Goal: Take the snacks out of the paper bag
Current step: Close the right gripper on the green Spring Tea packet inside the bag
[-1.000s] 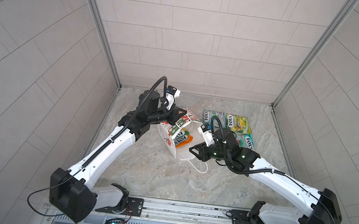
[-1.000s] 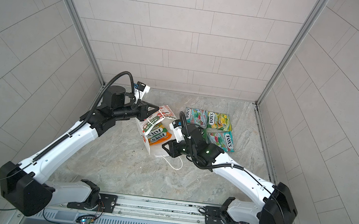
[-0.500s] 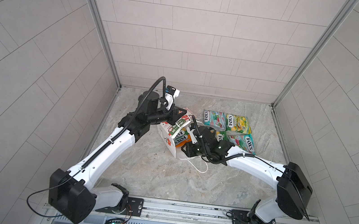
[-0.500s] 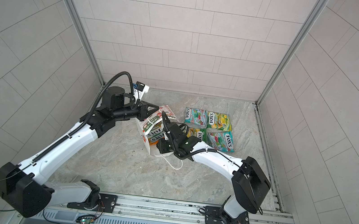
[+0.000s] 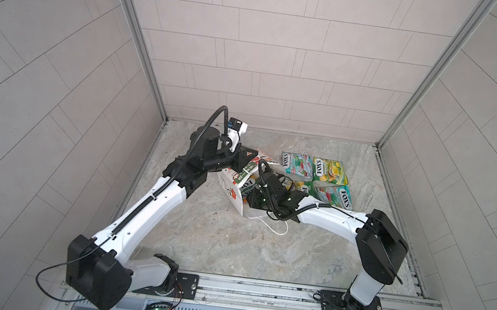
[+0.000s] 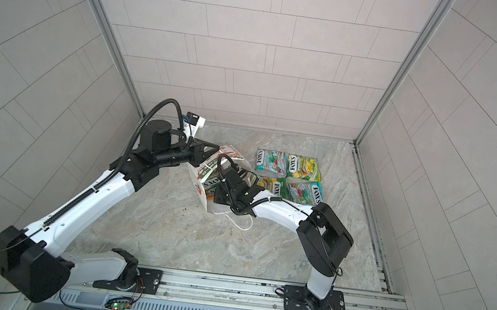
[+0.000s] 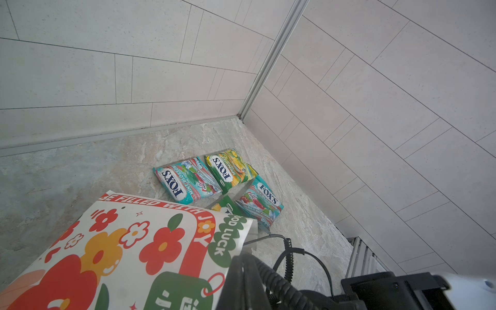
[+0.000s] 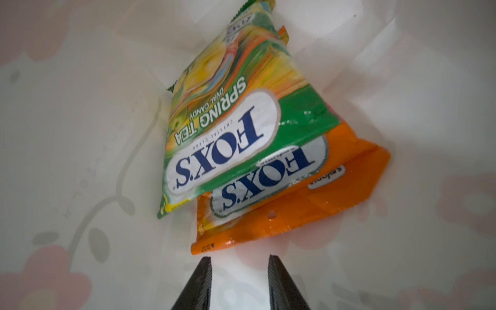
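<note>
Lying tipped near the worktop's (image 5: 229, 244) middle, the tall white flower-printed paper bag (image 5: 233, 192) holds a glossy green-yellow packet (image 8: 228, 120) overlapping an orange packet (image 8: 308, 212). Both run lengthwise toward its closed end. The right gripper (image 8: 239, 259) sits in its mouth, jaws parted and empty. The left gripper (image 5: 249, 161) pinches the bag. Four more packets (image 5: 298, 165) lie toward the back right corner.

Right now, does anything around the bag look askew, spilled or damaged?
Only the paper bag: it lies tipped on its side, pinched by the left gripper, a cord handle trailing on the table. Nothing looks spilled or torn.
</note>
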You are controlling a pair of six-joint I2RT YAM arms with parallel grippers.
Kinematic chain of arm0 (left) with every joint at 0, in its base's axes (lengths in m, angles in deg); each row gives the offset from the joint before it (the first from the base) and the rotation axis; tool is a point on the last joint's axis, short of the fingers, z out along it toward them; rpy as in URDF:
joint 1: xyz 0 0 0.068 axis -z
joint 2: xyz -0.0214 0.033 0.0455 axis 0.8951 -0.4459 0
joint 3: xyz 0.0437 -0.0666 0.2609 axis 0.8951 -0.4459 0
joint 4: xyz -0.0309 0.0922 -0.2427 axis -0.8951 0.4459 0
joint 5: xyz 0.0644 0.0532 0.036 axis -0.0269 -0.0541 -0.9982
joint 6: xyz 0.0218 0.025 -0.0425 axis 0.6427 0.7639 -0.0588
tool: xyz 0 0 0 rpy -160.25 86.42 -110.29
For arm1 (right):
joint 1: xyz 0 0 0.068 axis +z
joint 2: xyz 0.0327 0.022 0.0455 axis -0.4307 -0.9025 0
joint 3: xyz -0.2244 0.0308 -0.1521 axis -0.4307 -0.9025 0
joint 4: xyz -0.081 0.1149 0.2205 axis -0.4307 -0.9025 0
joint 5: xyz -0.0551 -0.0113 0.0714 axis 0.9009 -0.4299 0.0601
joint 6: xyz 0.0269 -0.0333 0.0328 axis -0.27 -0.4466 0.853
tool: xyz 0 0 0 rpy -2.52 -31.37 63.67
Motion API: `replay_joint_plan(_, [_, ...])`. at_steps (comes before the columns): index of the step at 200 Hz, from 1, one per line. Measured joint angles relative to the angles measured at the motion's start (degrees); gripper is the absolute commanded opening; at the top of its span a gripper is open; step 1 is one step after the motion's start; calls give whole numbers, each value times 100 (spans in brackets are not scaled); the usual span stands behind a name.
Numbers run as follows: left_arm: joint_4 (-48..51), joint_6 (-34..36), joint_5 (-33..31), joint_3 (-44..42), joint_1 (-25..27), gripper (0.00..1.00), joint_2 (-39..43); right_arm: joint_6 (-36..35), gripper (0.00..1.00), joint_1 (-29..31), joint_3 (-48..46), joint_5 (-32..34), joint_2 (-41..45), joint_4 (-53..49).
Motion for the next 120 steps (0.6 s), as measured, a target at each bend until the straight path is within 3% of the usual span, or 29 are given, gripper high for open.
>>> replay_joint_plan(120, [-28,-2,-4,0,33,0,0,1001,43,0,-15,448,-251,916])
